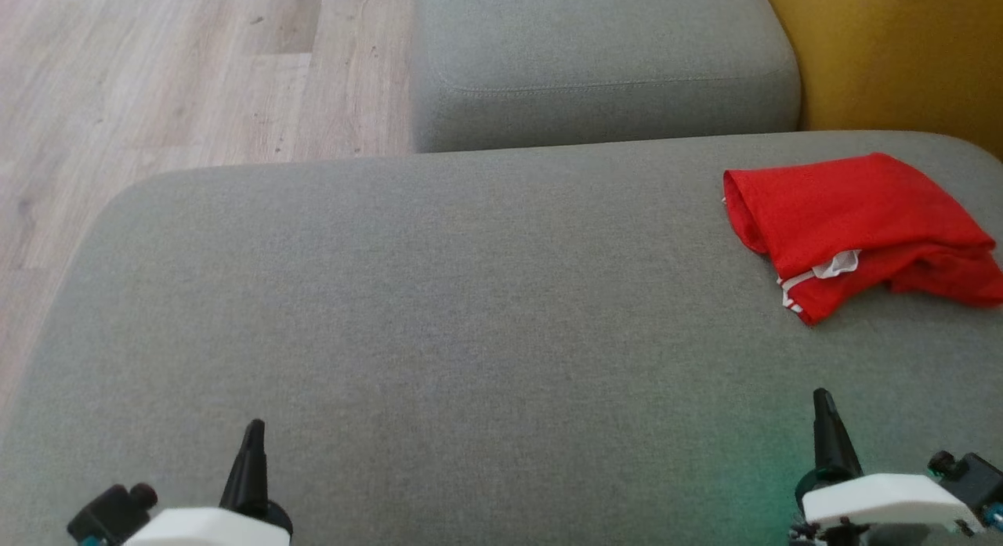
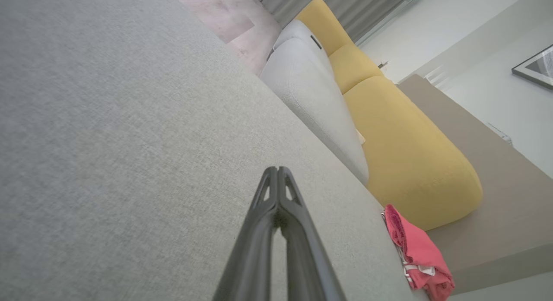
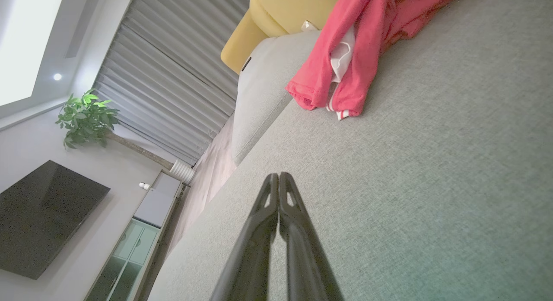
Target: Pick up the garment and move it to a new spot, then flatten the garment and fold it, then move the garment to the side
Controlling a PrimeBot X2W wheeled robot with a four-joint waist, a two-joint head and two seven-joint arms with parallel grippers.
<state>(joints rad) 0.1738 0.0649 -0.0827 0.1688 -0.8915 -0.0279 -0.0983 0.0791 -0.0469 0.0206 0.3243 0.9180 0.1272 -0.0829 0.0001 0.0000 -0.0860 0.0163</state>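
The garment (image 1: 854,225) is red with white trim, folded into a rough bundle at the far right of the grey sofa seat (image 1: 439,311). It also appears as a pink-red bundle (image 2: 417,253) in the left wrist view and as a draped bundle (image 3: 358,46) in the right wrist view. My left gripper (image 1: 252,432) rests at the lower left, shut and empty, its tips together (image 2: 277,169). At the lower right my right gripper (image 1: 823,401) is shut with nothing in it (image 3: 278,175), a short way in front of the garment.
A second grey cushion (image 1: 595,60) lies beyond the seat, with a yellow cushion (image 1: 901,52) at the far right. Wooden floor (image 1: 180,76) runs along the left. The right wrist view takes in a television (image 3: 43,214), a plant (image 3: 86,119) and grey curtains (image 3: 173,76).
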